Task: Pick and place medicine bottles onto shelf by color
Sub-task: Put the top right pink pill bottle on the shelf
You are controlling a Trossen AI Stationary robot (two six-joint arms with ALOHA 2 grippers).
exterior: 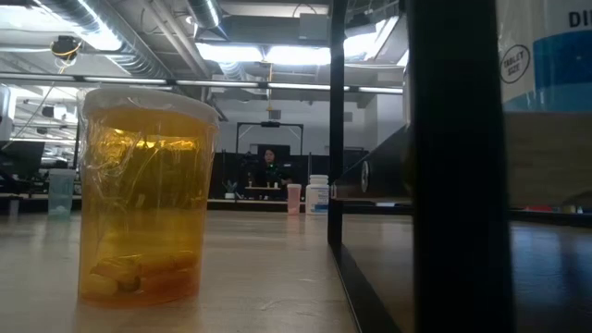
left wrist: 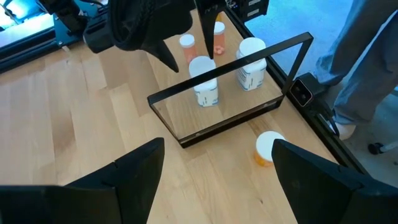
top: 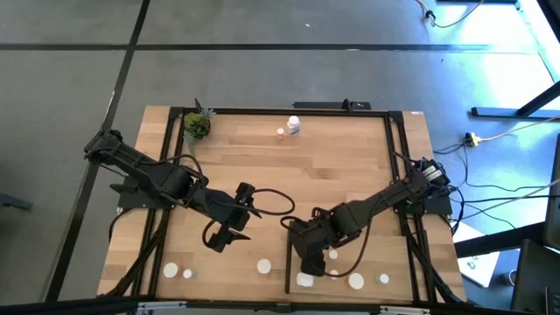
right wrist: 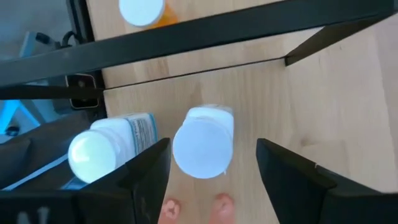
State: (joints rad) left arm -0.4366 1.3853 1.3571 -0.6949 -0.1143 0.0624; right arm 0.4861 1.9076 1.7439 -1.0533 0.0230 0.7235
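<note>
Right gripper [top: 308, 262]: low over the shelf [top: 346, 278] at the table's near edge, fingers spread apart around nothing, a white-capped bottle [right wrist: 202, 148] standing just ahead of them, not touched.
Left gripper [top: 229, 229]: hangs mid-table, left of the shelf, fingers wide and empty.
Shelf: a light-wood panel with a thin black frame [left wrist: 231, 62] standing along it.
Bottles on the shelf: two white labelled bottles, one [left wrist: 204, 81] near the right gripper, another [left wrist: 251, 63] beside it; two small orange ones [left wrist: 187, 43] stand farther along.
Orange bottle with white cap [left wrist: 267, 149]: on the table just outside the black frame.
Loose bottles: two white-capped ones [top: 171, 270] near the front left edge.
Far side: a white bottle [top: 294, 126] and a pinkish one [top: 280, 134] stand together, well apart from the potted plant [top: 198, 125].
Low view: an amber bottle [exterior: 145, 199] with pills at its bottom stands close to the camera.
</note>
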